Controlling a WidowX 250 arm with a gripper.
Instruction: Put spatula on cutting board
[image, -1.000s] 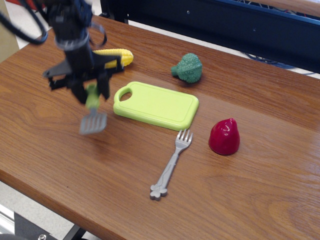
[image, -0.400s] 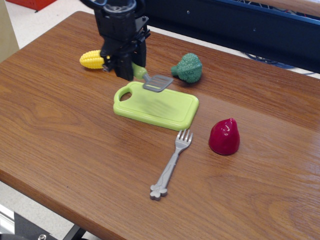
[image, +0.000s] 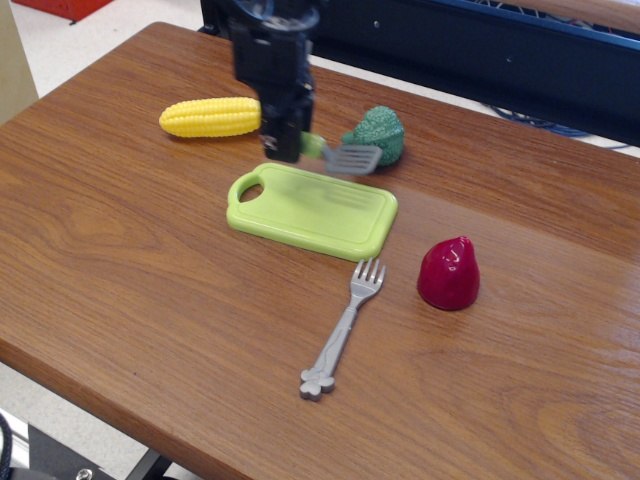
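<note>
A brown wooden table (image: 150, 270) was seen filling most of the view, with a dark blue frame (image: 450, 50) running behind its far edge. The black gripper (image: 287, 148) was positioned above the far left part of the cutting board (image: 310, 212), pointed downward, and its fingers were closed on the light-green handle of the spatula (image: 340, 156). The spatula was held roughly level in the air, grey slotted blade extended to the right, over the far edge of the board and just in front of the broccoli (image: 377, 133); contact with the board was not seen, and a blurred shadow of the blade was cast on the board's surface. The cutting board was laid flat near the middle of the table, handle hole at its left corner. A yellow corn cob (image: 208, 117) was placed left of the gripper, beyond the board, partly hidden by the gripper at its right end. A red strawberry-like toy (image: 448, 272) was set to the right of the board, apart from it. A grey fork (image: 343, 330) was laid on the table in front of the board, tines pointed toward the board's near right corner, just short of it. The gripper was somewhat motion-blurred, so finger detail was not resolved beyond the clamped handle.
</note>
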